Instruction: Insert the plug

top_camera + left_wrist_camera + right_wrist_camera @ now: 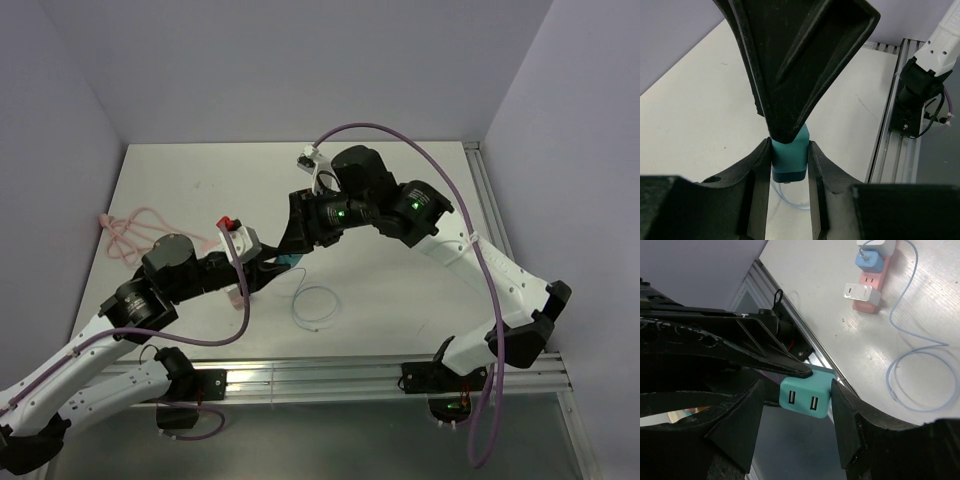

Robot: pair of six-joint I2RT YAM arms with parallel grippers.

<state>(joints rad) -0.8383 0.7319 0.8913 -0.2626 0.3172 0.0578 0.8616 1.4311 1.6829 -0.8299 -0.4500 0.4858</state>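
left gripper (pixel 788 148) clamps the teal plug (pixel 788 162) (right gripper (pixel 797 387) loosely straddles it)

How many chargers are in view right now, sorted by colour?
teal charger: 1
white chargers: 2
blue charger: 1
Total: 4

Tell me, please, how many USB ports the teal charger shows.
2, on the teal charger: left port and right port, side by side; its other faces are hidden.
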